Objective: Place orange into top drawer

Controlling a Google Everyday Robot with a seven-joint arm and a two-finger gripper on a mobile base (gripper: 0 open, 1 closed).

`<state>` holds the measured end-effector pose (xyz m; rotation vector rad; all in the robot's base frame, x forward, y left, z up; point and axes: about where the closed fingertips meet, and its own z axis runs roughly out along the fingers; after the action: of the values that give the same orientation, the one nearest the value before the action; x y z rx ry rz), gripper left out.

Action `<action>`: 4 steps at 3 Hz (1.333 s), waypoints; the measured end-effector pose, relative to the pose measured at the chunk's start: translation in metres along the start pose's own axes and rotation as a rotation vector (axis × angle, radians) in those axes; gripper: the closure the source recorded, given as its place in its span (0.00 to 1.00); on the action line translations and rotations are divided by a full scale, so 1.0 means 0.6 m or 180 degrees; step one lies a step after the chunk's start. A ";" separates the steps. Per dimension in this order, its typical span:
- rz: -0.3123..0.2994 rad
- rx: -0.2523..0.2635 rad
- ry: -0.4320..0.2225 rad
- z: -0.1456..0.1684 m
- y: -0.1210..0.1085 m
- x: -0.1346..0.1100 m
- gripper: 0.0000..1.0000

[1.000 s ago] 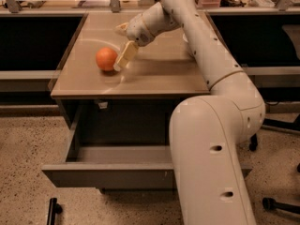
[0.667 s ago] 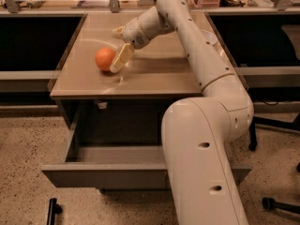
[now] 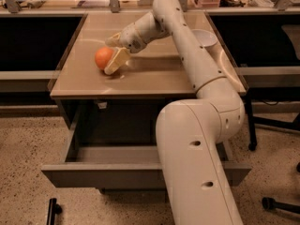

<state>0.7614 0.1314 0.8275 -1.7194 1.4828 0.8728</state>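
Note:
The orange (image 3: 102, 58) rests on the tan tabletop (image 3: 154, 74), left of the middle. My gripper (image 3: 111, 51) reaches from the right at tabletop height and is open, with one finger (image 3: 116, 61) in front of the orange's right side and the other behind it. The top drawer (image 3: 112, 175) below the tabletop is pulled out towards the camera. Its grey inside shows nothing in it where it is visible. My large white arm covers the drawer's right part.
A white bowl (image 3: 206, 37) stands on the tabletop at the right, partly behind my arm. Dark gaps flank the cabinet on both sides. A shelf with clutter runs along the back. Chair wheels (image 3: 268, 203) stand on the speckled floor at the right.
My gripper has moved slightly left, so its fingers now lie further around the orange. The orange and the drawer have not moved.

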 end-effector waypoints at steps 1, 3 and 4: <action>0.0000 0.0000 0.0000 0.000 0.000 0.000 0.41; 0.0000 0.0000 0.0000 0.000 0.000 0.000 0.87; 0.0000 0.0000 0.0000 0.000 0.000 0.000 1.00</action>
<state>0.7614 0.1315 0.8275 -1.7195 1.4829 0.8727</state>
